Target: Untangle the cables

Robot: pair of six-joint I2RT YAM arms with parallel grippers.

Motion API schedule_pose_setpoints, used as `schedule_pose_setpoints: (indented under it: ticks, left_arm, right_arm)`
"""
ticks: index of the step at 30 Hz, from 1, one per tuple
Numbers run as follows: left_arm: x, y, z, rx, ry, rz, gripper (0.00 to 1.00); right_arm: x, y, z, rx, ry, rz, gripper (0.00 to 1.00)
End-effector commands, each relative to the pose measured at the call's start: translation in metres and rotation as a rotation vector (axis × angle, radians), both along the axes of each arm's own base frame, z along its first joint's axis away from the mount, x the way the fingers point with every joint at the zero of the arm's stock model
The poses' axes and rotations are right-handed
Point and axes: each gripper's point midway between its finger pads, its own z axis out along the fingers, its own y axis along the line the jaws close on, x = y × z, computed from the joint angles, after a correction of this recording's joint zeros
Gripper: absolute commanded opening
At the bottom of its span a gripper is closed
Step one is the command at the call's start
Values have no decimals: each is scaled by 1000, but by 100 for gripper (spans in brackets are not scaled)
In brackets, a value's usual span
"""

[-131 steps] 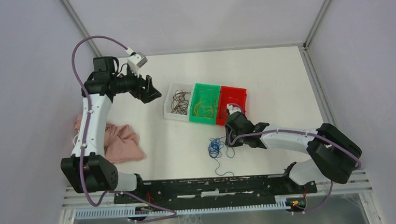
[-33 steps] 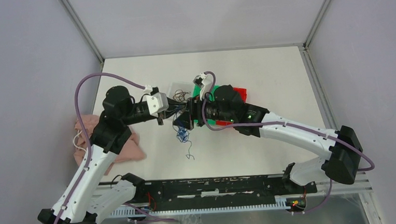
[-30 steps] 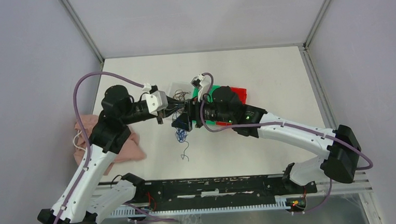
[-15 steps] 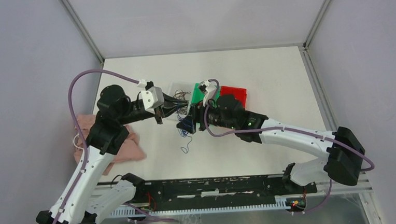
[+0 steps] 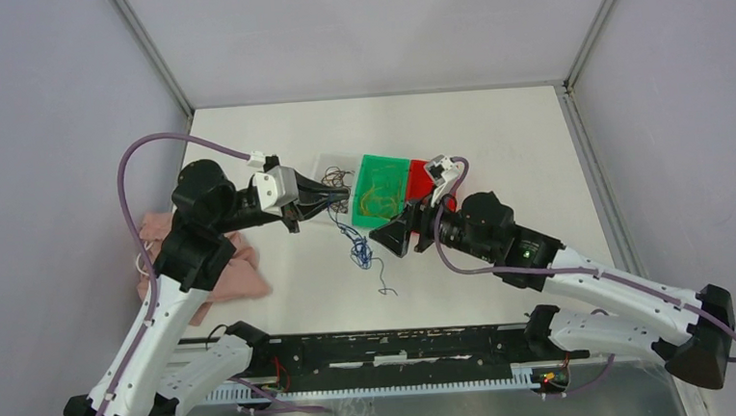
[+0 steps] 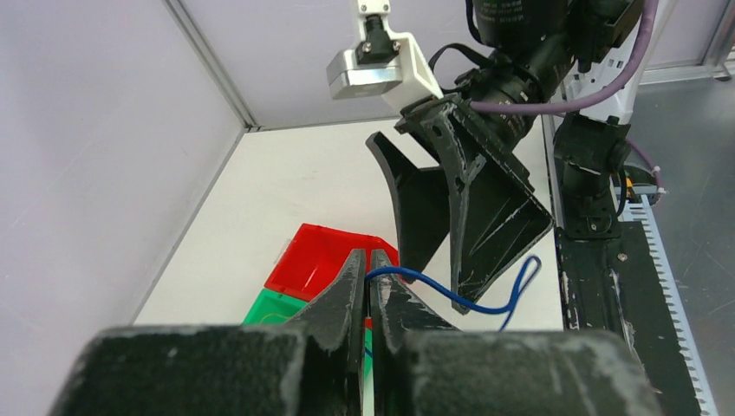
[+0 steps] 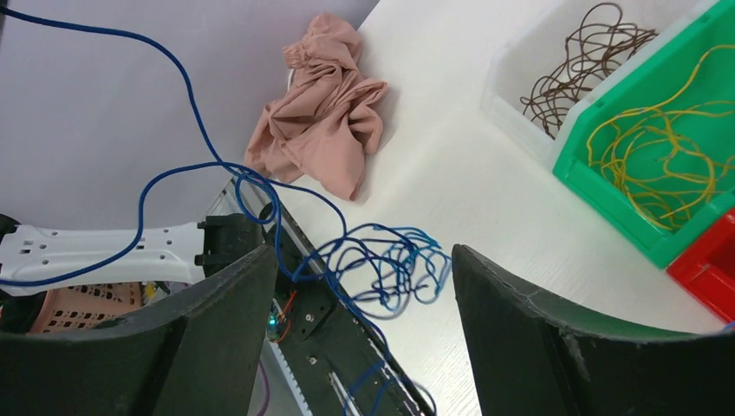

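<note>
Left pincer (image 6: 366, 256) clamps a thin curly blue cable (image 7: 387, 263); right pincer (image 7: 362, 258) gapes wide, gripping nothing

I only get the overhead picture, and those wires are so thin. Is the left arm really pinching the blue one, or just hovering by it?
Observer: Pinching. The left wrist camera shows the left pincer shut on the blue cable, which comes out between its fingertips.
Visitor: Does the other arm hold an end too?
Observer: No. Its own camera shows the right pincer wide open, with the blue tangle loose in front of it.
Visitor: That arm hides the red bin from me. Anything inside?
Observer: The part of the red bin that the left wrist camera shows holds no wire.
</note>
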Motion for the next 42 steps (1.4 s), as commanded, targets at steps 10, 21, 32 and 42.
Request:
schedule_pose_setpoints:
  ticks: [10,21,32,42]
  left_arm:
    - [-10,0,28,-48,-58,-30,3]
    - [-10,0,26,-44,-63,-29,3]
    - [-4,-2,25,-43,-54,-21,3]
    - [-12,-4,56,-95,-40,-46,3]
  right_arm:
    - [13,-21,70,74,-124,-98,86]
    - [22,51,108,312,-53,51,89]
    - [28,88,64,316,67,116,88]
    - [50,111,3,184,132,73,81]
